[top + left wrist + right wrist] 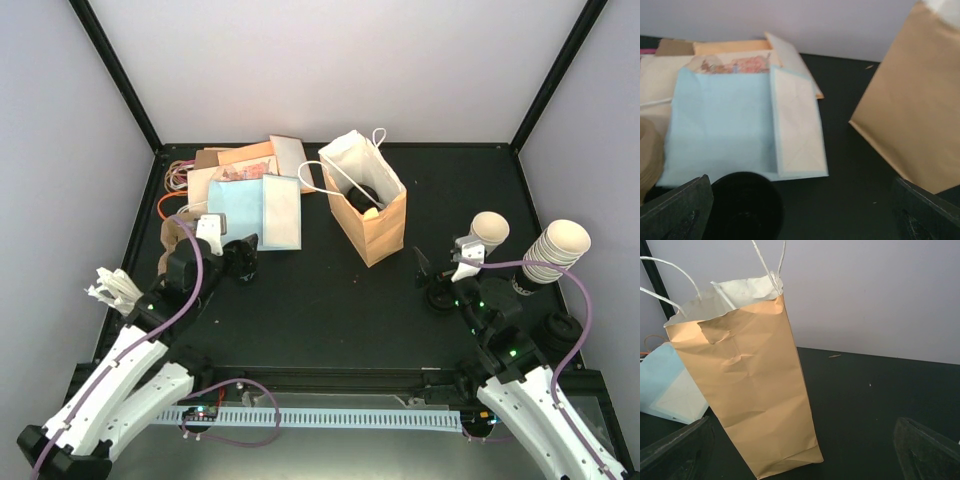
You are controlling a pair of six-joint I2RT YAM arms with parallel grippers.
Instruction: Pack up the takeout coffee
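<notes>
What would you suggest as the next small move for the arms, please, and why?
Probably ease both arms back. The left claw and right claw stand open and empty, and a dark round top, likely the lidded coffee though I cannot confirm it, already shows inside the upright brown bag.

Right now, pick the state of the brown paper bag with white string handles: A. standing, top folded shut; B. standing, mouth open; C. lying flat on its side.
B: the brown paper bag stands on the black table with its white-lined mouth open upward.
</notes>
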